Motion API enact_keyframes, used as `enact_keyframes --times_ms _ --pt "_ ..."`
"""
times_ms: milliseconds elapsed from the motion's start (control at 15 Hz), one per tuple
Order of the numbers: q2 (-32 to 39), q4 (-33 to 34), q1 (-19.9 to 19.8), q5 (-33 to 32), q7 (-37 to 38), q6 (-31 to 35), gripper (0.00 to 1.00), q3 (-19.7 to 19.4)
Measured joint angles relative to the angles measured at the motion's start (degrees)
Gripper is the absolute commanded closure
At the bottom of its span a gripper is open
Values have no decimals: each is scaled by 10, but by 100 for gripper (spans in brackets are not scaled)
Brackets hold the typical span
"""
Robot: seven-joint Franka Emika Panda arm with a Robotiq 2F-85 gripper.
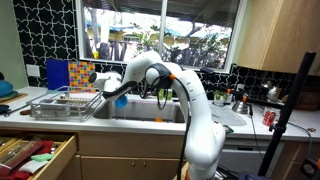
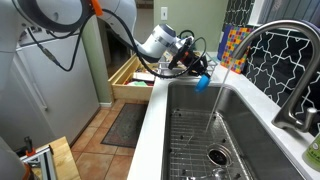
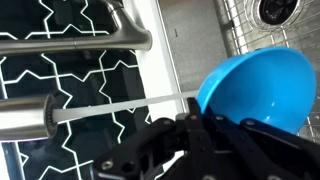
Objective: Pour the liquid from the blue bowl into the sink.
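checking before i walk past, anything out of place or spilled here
The drawer under the counter beside the sink stands pulled open. The blue bowl is tipped over the basin; no spill visible.

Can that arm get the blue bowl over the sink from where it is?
Probably yes: the gripper holds the blue bowl tilted over the sink, and nothing stands between them.

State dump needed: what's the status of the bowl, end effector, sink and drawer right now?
blue bowl: held by its rim, tipped steeply over the basin; no liquid visible inside in the wrist view.
end effector: shut on the blue bowl.
sink: wire grid on the bottom, no standing water visible.
drawer: pulled open.
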Motion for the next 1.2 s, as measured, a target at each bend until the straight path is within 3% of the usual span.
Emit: enact_keyframes --times_ms 200,1200 --pt "-1 4 1 40 -12 3 95 2" --pt "-43 12 -31 561 -325 -20 96 12"
